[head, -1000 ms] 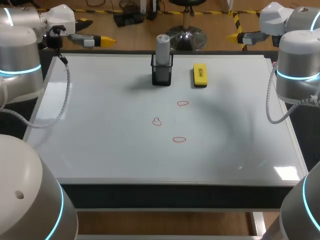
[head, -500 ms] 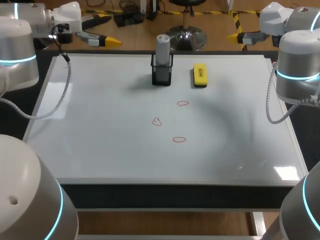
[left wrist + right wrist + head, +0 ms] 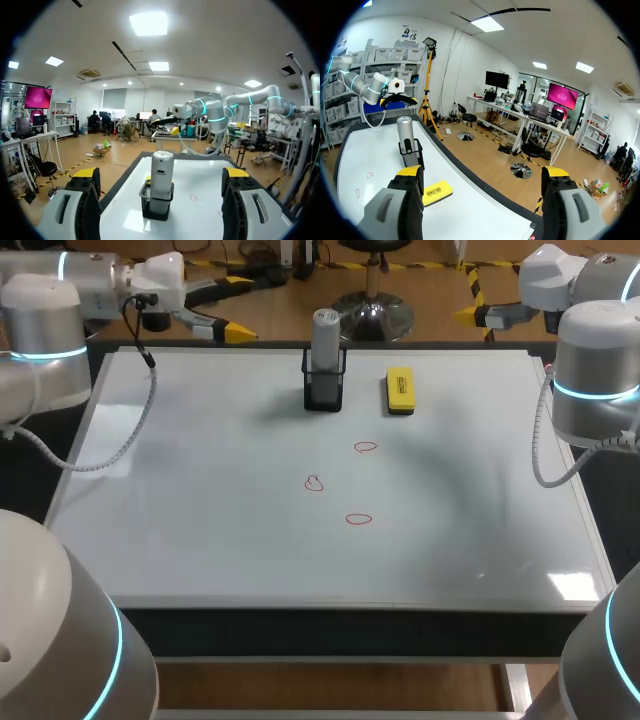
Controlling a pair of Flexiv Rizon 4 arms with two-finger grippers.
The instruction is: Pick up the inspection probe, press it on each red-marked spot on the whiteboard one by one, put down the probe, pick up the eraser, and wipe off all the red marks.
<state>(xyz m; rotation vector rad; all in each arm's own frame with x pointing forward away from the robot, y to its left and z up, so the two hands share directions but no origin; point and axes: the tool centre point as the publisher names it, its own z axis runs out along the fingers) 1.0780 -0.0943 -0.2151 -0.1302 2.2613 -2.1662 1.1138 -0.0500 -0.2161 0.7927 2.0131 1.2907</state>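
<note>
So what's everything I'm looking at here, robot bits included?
whiteboard: one, white, lies flat as the tabletop
red marks: three, small red loops near the board's middle
holder: one, black, at the board's far edge, near the middle
inspection probe: one, grey cylinder, standing upright in the holder
eraser: one, yellow, lying flat just right of the holder
left arm: one, grey with a lit blue ring, at the far left corner
right arm: one, same look, at the far right corner
left claw: one, yellow-tipped, open, empty, off the far left edge, pointing at the probe
right claw: one, yellow-tipped, open, empty, off the far right edge
</note>
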